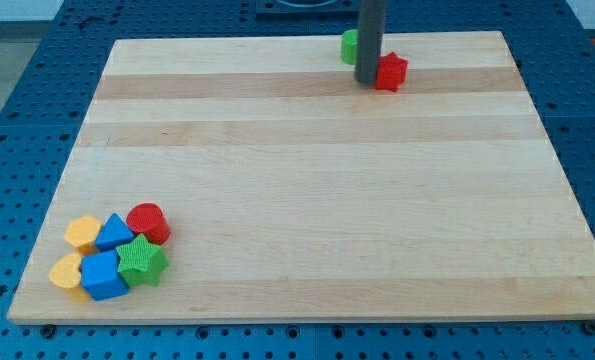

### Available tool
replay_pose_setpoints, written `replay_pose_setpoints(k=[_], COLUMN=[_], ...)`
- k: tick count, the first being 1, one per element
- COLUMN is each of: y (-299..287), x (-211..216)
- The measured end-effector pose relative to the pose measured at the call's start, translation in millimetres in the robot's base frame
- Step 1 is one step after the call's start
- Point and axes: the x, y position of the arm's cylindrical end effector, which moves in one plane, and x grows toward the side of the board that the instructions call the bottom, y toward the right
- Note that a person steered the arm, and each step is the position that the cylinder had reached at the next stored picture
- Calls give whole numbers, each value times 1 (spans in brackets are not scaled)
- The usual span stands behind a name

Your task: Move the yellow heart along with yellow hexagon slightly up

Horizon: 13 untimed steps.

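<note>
The tip point(367, 82) is planted at the view's top, right of centre, just beside the red block point(391, 71) and in front of the green block point(350, 45), which is half hidden behind the rod. No hand is fitted here, so nothing is there to be apart or together; only a bare rod is seen, held upright, its upper part cut off by the frame.

The targets are well apart from it, down in the view's bottom-left cluster on the desk point(317, 190). The yellow hexagon point(82, 232) sits at the cluster's upper left; the yellow heart point(67, 271) lies just below it.

A long diagonal crossing looks to be needed first. The tip is best brought round below the heart, so that the heart is driven up into the hexagon and both are carried together. The push should be kept short. The blue triangle point(114, 233) and blue cube point(103, 275) are touching the yellows, so a line kept to their left is advised. The red cylinder point(148, 222) and green star point(142, 262) are best left undisturbed.
</note>
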Motion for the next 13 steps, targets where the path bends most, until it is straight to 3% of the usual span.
replay_pose_setpoints(k=[2, 4, 6, 8, 9, 10, 12, 13], y=[44, 43, -57, -170, -121, -105, -183, -198], x=[0, 13, 99, 119, 152, 225, 323, 333])
